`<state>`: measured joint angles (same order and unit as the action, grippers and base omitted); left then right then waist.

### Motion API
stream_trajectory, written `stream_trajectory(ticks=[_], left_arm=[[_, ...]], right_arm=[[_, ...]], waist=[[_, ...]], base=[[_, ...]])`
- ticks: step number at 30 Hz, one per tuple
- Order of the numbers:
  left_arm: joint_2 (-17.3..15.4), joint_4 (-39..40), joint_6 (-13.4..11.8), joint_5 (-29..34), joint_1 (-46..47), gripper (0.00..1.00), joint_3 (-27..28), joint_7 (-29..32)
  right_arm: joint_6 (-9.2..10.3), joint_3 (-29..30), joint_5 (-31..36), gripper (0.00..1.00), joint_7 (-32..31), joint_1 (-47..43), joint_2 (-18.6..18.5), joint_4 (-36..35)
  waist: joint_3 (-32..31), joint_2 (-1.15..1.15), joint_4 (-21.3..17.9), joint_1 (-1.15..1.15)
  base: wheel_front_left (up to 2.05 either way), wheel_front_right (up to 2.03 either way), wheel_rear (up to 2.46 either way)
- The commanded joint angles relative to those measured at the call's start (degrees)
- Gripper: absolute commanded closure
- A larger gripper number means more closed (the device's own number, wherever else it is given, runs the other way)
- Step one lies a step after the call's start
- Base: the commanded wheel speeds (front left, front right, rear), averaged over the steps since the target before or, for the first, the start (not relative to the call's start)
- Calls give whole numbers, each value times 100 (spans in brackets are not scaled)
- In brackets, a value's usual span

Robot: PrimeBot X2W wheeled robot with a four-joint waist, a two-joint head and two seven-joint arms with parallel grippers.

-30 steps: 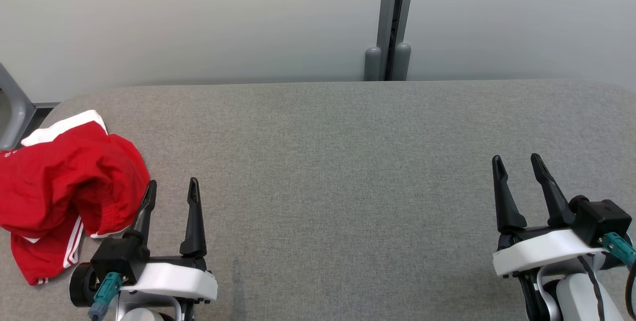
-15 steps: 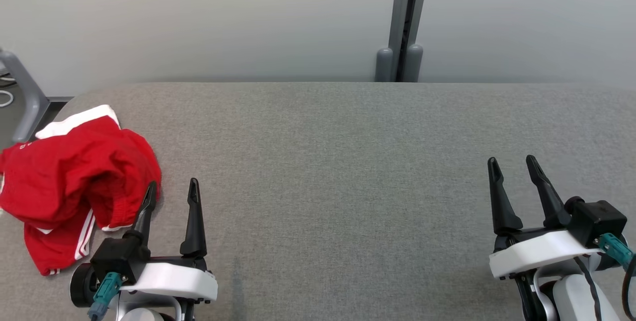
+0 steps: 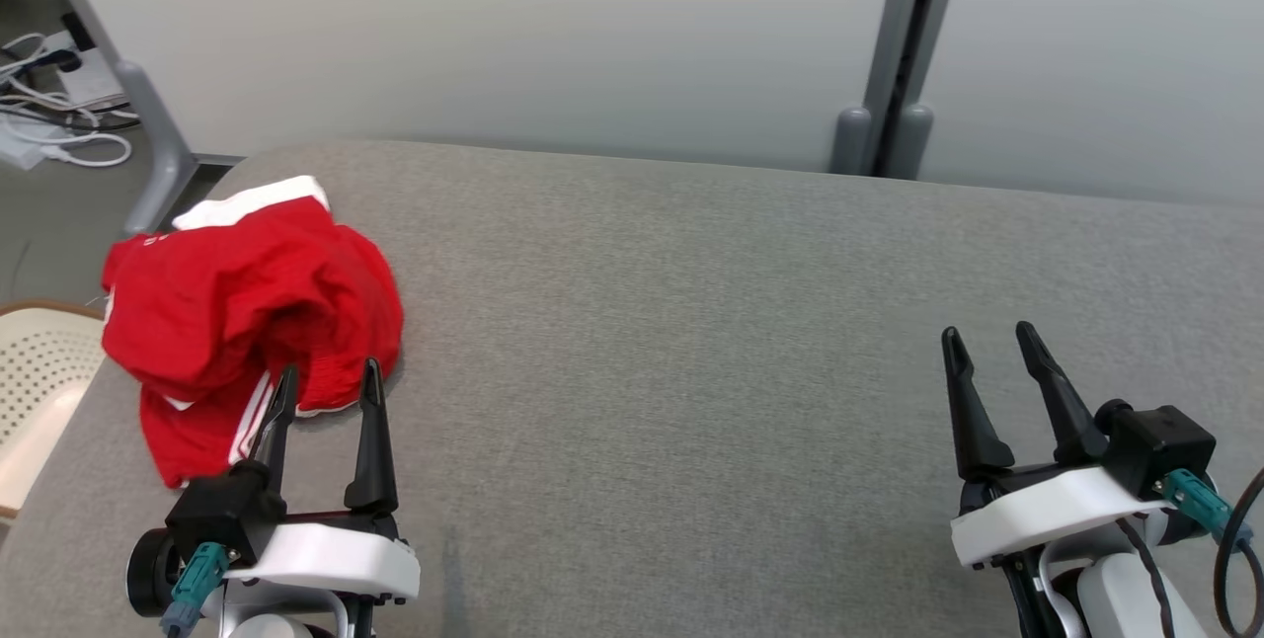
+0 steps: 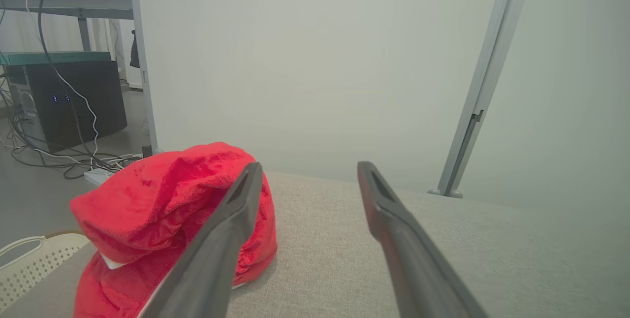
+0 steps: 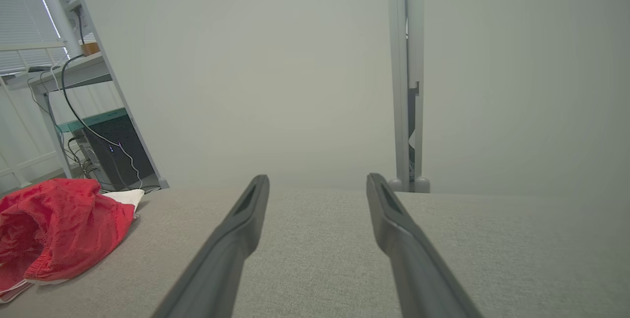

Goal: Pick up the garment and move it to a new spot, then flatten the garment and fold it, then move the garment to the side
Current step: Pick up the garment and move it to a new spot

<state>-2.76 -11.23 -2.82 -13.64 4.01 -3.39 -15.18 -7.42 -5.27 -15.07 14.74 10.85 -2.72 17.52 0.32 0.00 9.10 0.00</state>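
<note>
Claws, left [image 3: 330, 368] and right [image 3: 987, 331], agape, empty

Crumpled red white-striped garment [image 3: 247, 307], table's left end

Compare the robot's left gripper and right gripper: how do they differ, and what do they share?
The left gripper sits at the near edge of the crumpled red garment; the right gripper is over bare grey table, far from it. In the head view the left gripper's fingers point almost straight up the picture; the right gripper's lean leftward. Both are open and hold nothing.
</note>
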Motion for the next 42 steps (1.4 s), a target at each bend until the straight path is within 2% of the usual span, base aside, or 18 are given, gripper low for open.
stream_trajectory(ticks=[1,6,17,25,33,42], left_arm=[[-24,-10,34,13,48,0,31,-14],[-25,-102,119,60,91,0,103,-14],[-22,-192,129,122,23,0,159,-13],[-21,-266,162,129,-3,0,240,-14],[-21,-256,198,155,-8,0,333,-13],[-50,-356,228,112,196,0,342,-14]], right_arm=[[-13,-15,-25,0,49,-54,-30,7],[-13,-133,-69,0,48,-55,-32,71],[-13,-276,-150,0,49,-80,-33,143],[-13,-354,-182,0,49,-77,-33,171],[-13,-429,-221,0,49,-49,-34,215],[-13,-477,-268,0,49,18,-35,262]], waist=[[-14,0,106,0],[-42,0,414,0],[-131,0,1105,0],[-142,0,1461,0],[-129,0,1613,0],[-63,0,1542,0]], base=[[0,0,0],[0,0,0],[0,0,0],[0,0,0],[0,0,0],[0,0,0]])
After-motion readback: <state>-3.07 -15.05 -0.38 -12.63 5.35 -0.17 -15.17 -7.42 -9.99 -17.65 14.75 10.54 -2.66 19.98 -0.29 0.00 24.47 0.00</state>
